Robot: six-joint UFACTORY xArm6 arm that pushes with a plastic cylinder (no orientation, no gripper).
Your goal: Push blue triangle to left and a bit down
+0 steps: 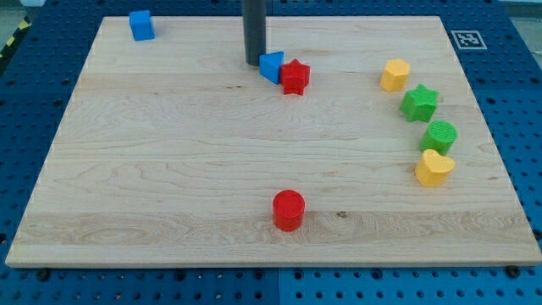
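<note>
The blue triangle (pixel 272 65) sits near the top middle of the wooden board (pixel 169 169), touching a red star (pixel 295 77) on its right. My tip (pixel 253 63) is the lower end of the dark rod that comes down from the view's top. It stands just left of the blue triangle, touching it or nearly so.
A blue cube (pixel 141 24) is at the top left. A red cylinder (pixel 288 209) is at the bottom middle. On the right stand a yellow hexagon (pixel 395 74), a green star (pixel 419 102), a green cylinder (pixel 439 136) and a yellow heart (pixel 434 168).
</note>
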